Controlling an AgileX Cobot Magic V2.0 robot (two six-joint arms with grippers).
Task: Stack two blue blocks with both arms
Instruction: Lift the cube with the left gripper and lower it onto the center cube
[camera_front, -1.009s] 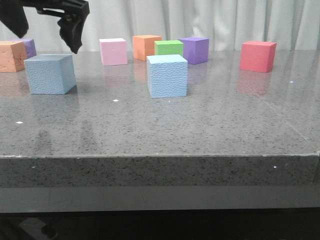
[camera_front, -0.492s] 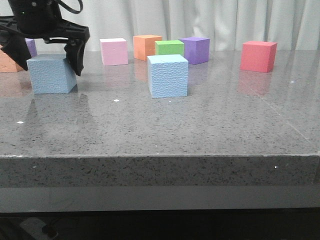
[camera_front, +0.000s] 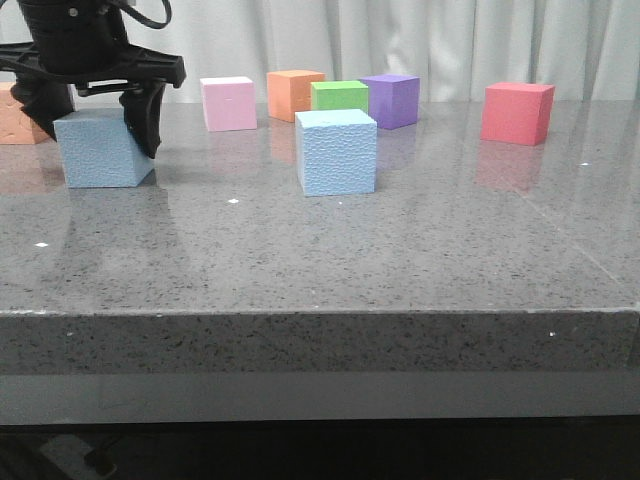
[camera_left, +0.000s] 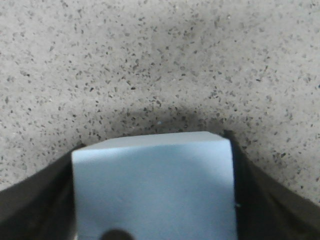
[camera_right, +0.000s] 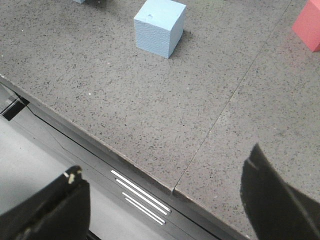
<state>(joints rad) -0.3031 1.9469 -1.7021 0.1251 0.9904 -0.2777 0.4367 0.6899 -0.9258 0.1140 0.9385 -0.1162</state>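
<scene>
One blue block (camera_front: 100, 155) rests on the grey stone table (camera_front: 300, 260) at the far left. My left gripper (camera_front: 100, 135) comes down over it, a dark finger pressed against each side. In the left wrist view the block (camera_left: 155, 190) fills the gap between both fingers, so the gripper (camera_left: 153, 142) is shut on it. The second blue block (camera_front: 336, 152) stands alone near the table's middle, also in the right wrist view (camera_right: 160, 27). My right gripper (camera_right: 165, 160) hangs open and empty over the table's front edge, far from that block.
Behind the blue blocks stands a row of cubes: pink (camera_front: 227, 103), orange (camera_front: 293, 93), green (camera_front: 338, 95), purple (camera_front: 390, 100), and a red one (camera_front: 517, 112) to the right. Another orange cube (camera_front: 18, 118) sits at the far left.
My left gripper came down from above the left blue block, straddled it, then drew its fingers in against its sides. The block shifted slightly. The other cubes stayed put.
</scene>
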